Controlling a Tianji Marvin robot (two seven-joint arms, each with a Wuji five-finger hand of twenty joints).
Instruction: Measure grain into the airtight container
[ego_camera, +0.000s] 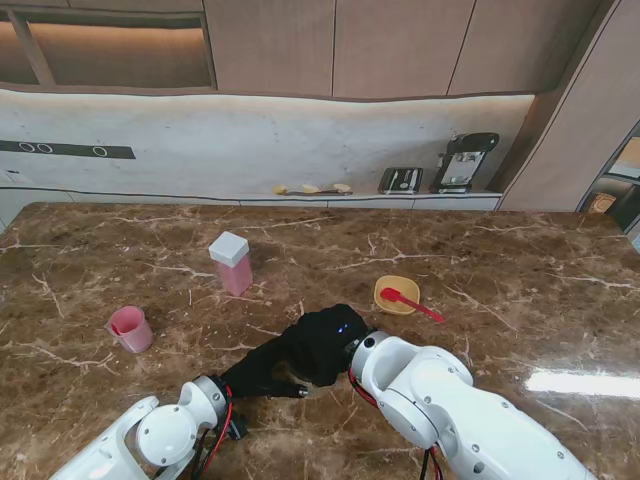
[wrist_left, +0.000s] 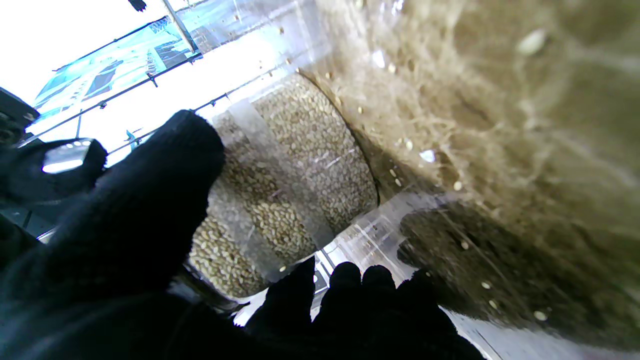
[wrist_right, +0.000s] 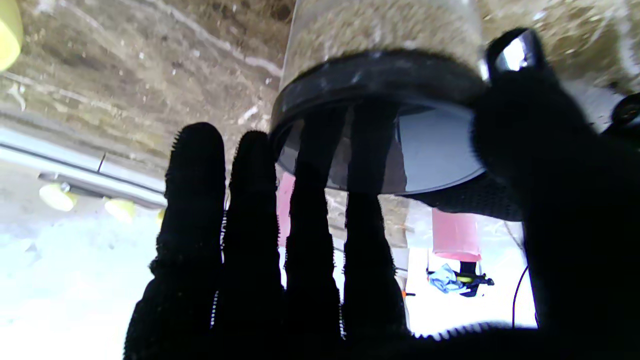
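Note:
A clear jar of grain (wrist_left: 300, 165) stands on the brown marble table, hidden in the stand view under both black-gloved hands. My left hand (ego_camera: 262, 372) wraps the jar's wall, thumb (wrist_left: 150, 190) on one side and fingertips on the other. The jar's dark lid (wrist_right: 380, 75) is under my right hand (ego_camera: 325, 340), whose fingers (wrist_right: 310, 200) reach behind the lid's edge with the thumb pressed to its rim. A pink container with a white lid (ego_camera: 231, 262) stands farther from me, left of centre.
A pink cup (ego_camera: 130, 328) sits at the left. A yellow bowl (ego_camera: 395, 291) with a red spoon (ego_camera: 410, 302) lies to the right of the hands. Beyond the table's far edge runs a counter with a toaster (ego_camera: 400, 180) and a coffee machine (ego_camera: 462, 160).

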